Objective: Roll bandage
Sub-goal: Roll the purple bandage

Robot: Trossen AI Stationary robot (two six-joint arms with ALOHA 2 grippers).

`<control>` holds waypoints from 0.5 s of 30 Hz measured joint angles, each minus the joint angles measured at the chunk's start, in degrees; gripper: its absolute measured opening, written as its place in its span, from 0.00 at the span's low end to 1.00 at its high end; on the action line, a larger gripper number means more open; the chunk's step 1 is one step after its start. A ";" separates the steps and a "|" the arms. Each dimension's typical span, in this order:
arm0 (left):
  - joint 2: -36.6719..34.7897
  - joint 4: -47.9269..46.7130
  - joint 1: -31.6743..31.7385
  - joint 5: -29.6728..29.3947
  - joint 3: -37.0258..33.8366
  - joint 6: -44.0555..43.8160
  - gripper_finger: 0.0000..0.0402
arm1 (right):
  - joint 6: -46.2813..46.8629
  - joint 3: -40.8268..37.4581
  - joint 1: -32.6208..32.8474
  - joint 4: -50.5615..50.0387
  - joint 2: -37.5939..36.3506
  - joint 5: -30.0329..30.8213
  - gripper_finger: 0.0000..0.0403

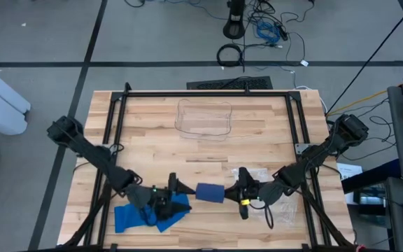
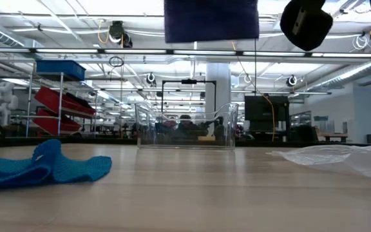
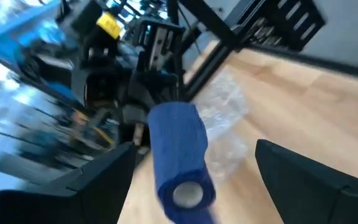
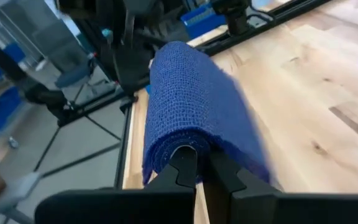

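text: none readable | labels: yellow tag [image 3: 107, 23] on the arm, its print too blurred to read | brands: none | numbers: none | signs: none legible in the room behind the table

Bandage roll [image 2: 211, 19] cut off by the low view's top edge, left gripper [image 1: 171, 187] fingers perhaps parted, hard to tell, left wrist background smeared

Roll [image 1: 209, 192]: dark blue, woven mesh texture (pale core). Cloth [image 1: 149, 213]: bright blue. Bin [image 1: 203, 117]: clear. Table [image 1: 257, 133]: light wood planks.
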 joint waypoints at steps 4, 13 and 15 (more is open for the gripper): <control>3.41 5.26 -0.07 -4.49 0.01 7.43 0.84 | 0.09 0.02 -1.41 2.26 0.00 0.14 0.00; 5.61 8.31 -0.06 -9.42 2.05 12.46 0.76 | -0.19 0.02 -3.59 2.77 0.00 0.09 0.00; 5.68 7.49 -0.06 -9.70 2.05 12.48 0.70 | -0.62 0.01 -3.60 3.22 0.00 0.09 0.00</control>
